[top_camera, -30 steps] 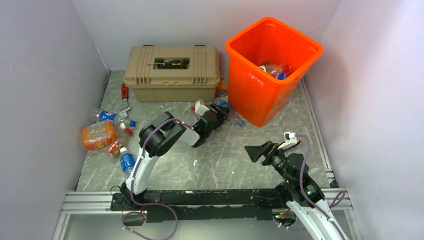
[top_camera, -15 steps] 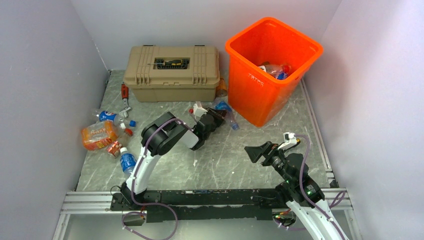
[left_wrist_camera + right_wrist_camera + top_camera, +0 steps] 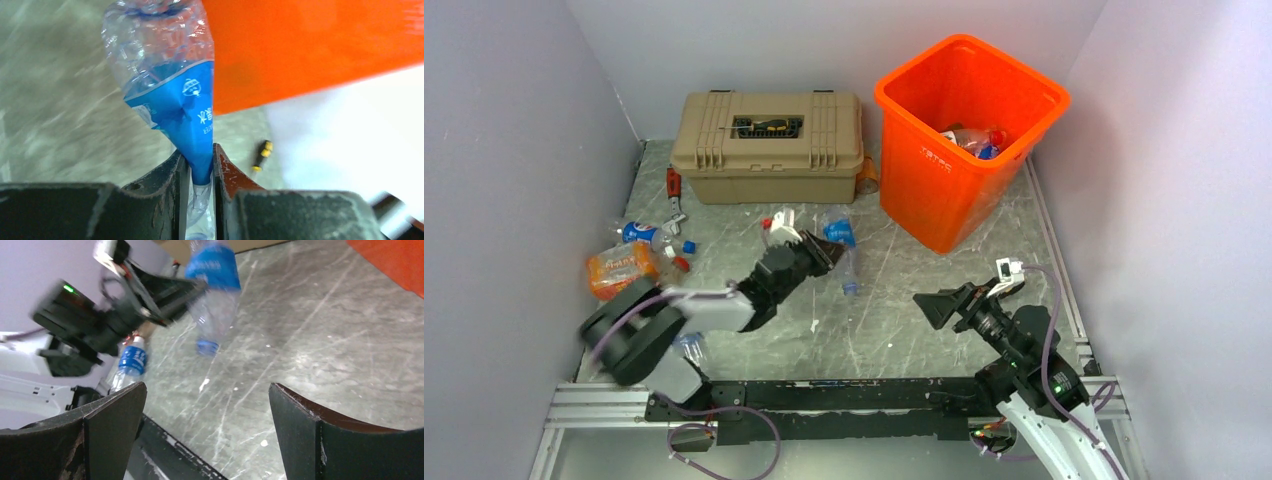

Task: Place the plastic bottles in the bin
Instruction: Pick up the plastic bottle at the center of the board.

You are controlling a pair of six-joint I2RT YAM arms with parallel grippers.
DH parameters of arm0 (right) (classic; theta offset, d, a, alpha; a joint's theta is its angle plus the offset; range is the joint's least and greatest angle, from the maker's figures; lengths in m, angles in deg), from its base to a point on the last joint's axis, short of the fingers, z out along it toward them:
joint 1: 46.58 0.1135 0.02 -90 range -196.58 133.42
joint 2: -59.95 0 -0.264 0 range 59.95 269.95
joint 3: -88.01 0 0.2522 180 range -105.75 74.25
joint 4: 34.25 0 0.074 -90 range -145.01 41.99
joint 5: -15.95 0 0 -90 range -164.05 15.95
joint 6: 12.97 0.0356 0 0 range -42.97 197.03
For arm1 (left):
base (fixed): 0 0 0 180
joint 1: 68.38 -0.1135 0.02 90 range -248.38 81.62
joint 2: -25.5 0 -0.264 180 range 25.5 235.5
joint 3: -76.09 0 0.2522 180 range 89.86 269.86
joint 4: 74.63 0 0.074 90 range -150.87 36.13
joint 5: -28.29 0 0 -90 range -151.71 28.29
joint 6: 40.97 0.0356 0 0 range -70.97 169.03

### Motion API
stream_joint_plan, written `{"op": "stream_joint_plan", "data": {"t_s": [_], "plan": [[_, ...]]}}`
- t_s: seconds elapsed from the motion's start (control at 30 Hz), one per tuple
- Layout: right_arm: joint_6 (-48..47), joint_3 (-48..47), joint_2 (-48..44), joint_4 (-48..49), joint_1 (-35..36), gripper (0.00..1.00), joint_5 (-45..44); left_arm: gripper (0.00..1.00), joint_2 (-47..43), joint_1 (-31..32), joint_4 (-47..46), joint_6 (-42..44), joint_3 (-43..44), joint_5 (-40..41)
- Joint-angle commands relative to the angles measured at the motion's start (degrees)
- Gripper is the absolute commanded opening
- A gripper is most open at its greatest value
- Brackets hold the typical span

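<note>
A clear crushed plastic bottle [image 3: 845, 254] with a blue label hangs cap-down above the floor. My left gripper [image 3: 827, 251] is shut on it; in the left wrist view the blue label [image 3: 186, 107] is pinched between the two fingers of that gripper [image 3: 201, 167]. The orange bin [image 3: 969, 130] stands at the back right and holds some bottles [image 3: 975, 139]. More plastic bottles lie at the left: an orange-wrapped one [image 3: 621, 270] and a blue-labelled one [image 3: 637, 232]. My right gripper [image 3: 936, 305] stands open over bare floor; its own view shows the held bottle [image 3: 215, 287].
A tan toolbox [image 3: 767, 150] sits at the back with a screwdriver [image 3: 769, 125] in its lid. Loose caps [image 3: 686, 247] lie by the left pile. Another blue-labelled bottle [image 3: 131, 360] lies near the left arm's base. A small yellow-and-black tool [image 3: 261, 155] lies beyond the bin's wall [image 3: 310, 45].
My left gripper closed on the blue-labelled bottle beside the bin, then drew back left and toward the near edge with it. The right arm barely moved.
</note>
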Motion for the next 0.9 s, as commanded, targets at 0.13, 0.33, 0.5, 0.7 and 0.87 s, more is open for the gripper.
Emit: {"op": "stream_joint_plan", "data": {"t_s": [0.13, 0.33, 0.5, 0.7, 0.87], "plan": [[-3.3, -8.0, 6.6, 7.8, 0.1, 0.98, 13.4, 0.0, -42.1, 3.6, 62.6, 49.6, 20.8, -10.6], [-0.7, -11.0, 15.3, 16.3, 0.1, 0.98, 22.6, 0.0, -48.1, 3.6, 73.5, 76.5, 26.4, -22.0], [-0.6, -15.5, 20.7, 15.9, 0.1, 0.98, 24.1, 0.0, -49.4, 7.1, 70.7, 98.6, 21.0, -19.9], [0.2, -20.2, 27.5, 14.7, 0.1, 0.98, 30.1, 0.0, -51.7, 17.9, 47.0, 138.1, 3.4, -3.0], [-3.3, -26.1, 36.3, 7.8, 0.2, 0.98, 29.6, 0.0, -51.7, 26.3, 50.2, 146.8, 2.4, 3.7]]}}
